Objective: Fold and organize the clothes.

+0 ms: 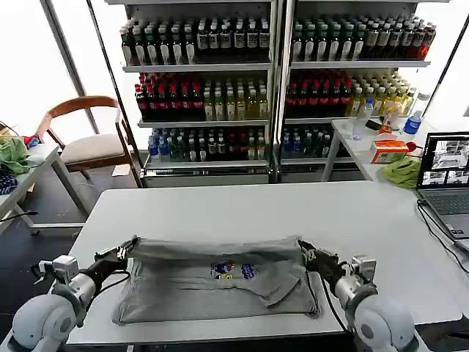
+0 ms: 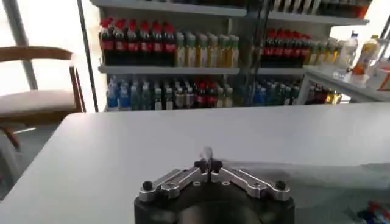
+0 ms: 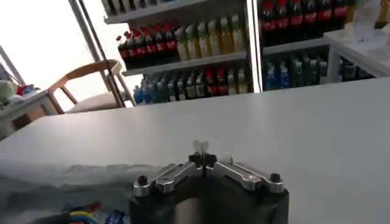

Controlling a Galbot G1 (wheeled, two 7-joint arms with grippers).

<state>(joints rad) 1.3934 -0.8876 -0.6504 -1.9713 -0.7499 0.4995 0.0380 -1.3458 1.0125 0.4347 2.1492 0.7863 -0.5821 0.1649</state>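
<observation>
Shirt [image 1: 220, 282]: light grey, small multicoloured chest print, lying on the near part of the white table [image 1: 242, 209]. Left gripper [image 1: 126, 251] clenched on the shirt's far left corner, fingers pressed together on a sliver of cloth. Right gripper [image 1: 308, 254] clenched on the far right corner likewise. Far edge of fabric stretched taut between them. Beyond the table: drink shelves [image 1: 271, 81], wooden chair [image 1: 88, 136], laptop [image 1: 445, 176] at right.

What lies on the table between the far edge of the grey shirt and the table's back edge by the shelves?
Nothing: in the head view the white table is bare from the grey shirt to its back edge. Both wrist views show the same bare stretch.
</observation>
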